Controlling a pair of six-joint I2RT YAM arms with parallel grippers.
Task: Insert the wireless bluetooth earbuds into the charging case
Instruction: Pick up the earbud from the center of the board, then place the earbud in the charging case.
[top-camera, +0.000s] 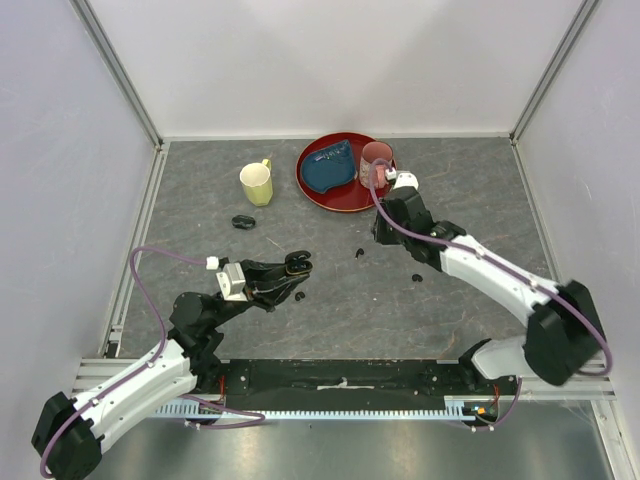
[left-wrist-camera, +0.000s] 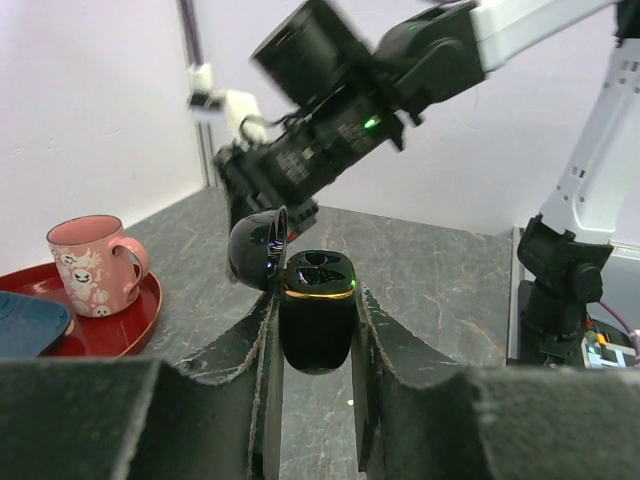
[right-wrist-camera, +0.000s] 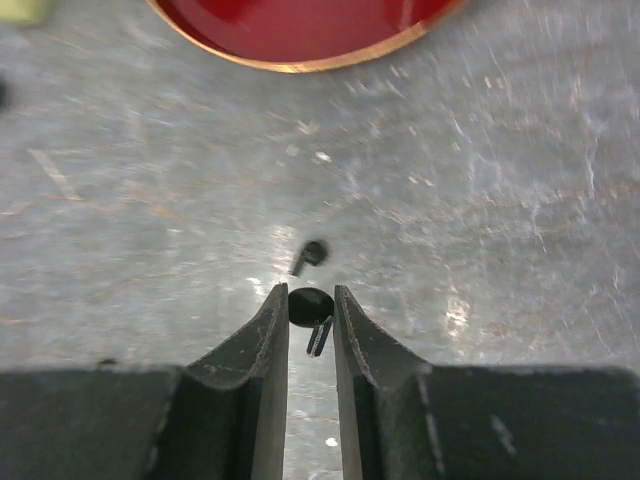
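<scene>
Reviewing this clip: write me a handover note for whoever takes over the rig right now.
Left gripper: shut on the charging case, lid open, both wells look empty.
Right gripper: shut on an earbud.
A loose earbud lies on the table just beyond that gripper; another earbud sits by the right forearm. A second case lies near the yellow mug.
Done: case open, one earbud gripped. Left: seat it, then the rest.

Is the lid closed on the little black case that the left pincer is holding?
No, the charging case in the left pincer has its lid swung open to one side, with the inside showing.
</scene>
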